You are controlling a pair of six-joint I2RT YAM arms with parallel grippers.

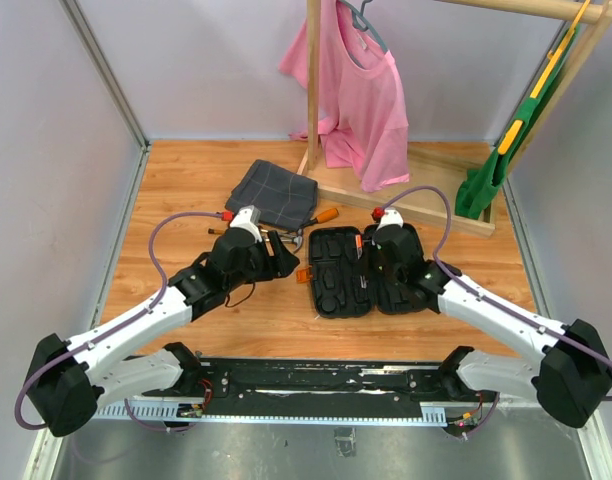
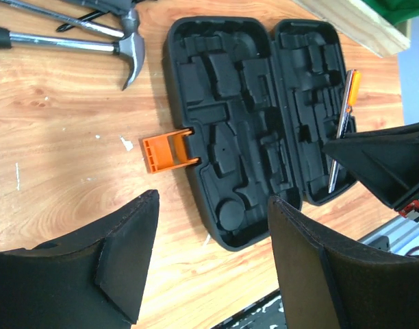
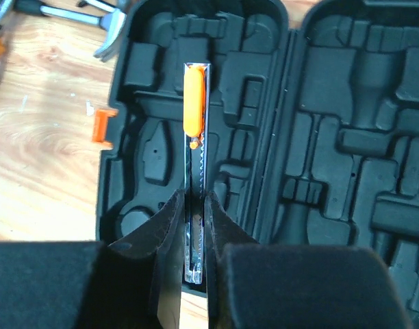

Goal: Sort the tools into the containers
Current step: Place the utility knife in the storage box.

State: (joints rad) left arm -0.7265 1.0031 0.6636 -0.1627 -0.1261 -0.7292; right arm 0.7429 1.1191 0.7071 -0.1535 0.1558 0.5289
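Wooden surface (image 1: 186,180) was seen beneath the opened case (image 1: 336,275). Left claw (image 2: 213,219) was spread wide, empty; right claw (image 3: 194,209) was clamped on a utility knife, both its ends in view. Hammer (image 2: 131,53) handle was cropped.

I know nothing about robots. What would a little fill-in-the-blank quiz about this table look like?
1. The black tool case lies ___ on the table.
2. The right end effector is shut on a slim tool with an ___ handle.
3. The left end effector is open and holds ___.
4. The claw-headed tool lying outside the case is a ___.

Missing words: open; orange; nothing; hammer.
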